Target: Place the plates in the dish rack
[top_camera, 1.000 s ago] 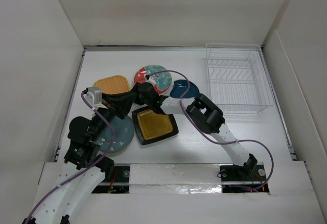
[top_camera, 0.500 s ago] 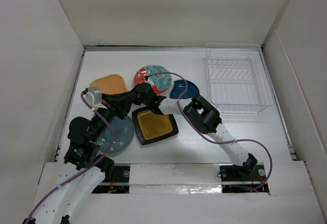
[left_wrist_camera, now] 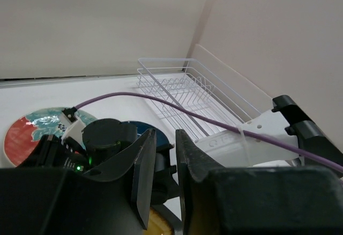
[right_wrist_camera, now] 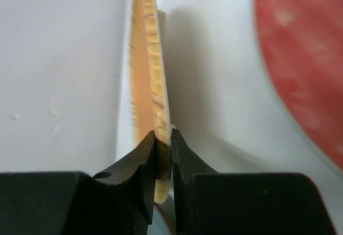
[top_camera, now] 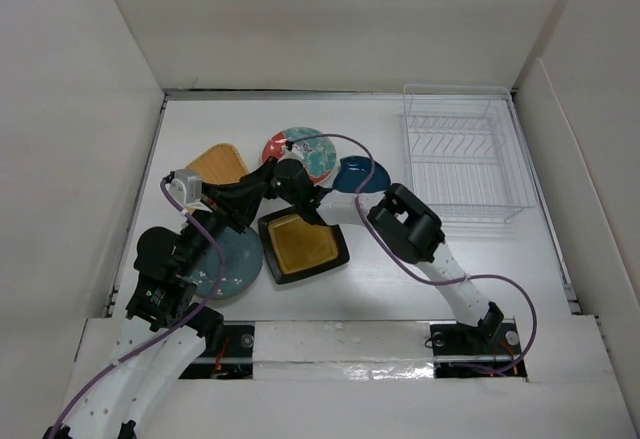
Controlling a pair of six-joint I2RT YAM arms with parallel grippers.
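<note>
Right gripper (right_wrist_camera: 162,138) pinches the orange-yellow plate (right_wrist_camera: 146,58) by its rim, tilted up beside the red floral plate (right_wrist_camera: 305,58); I see my left gripper (left_wrist_camera: 165,136) slightly parted, empty, facing the dish rack (left_wrist_camera: 182,88)

orange-yellow plate (right_wrist_camera: 146,85) tilted, wire rack (top_camera: 460,164) far right

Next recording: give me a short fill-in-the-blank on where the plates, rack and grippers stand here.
1. The orange-yellow plate is clamped at its rim by the ___ arm's gripper.
2. The white wire dish rack holds ___ plates.
3. The dark blue leaf-shaped plate lies between the red round plate with teal flowers and the ___.
Missing words: right; no; dish rack.
</note>
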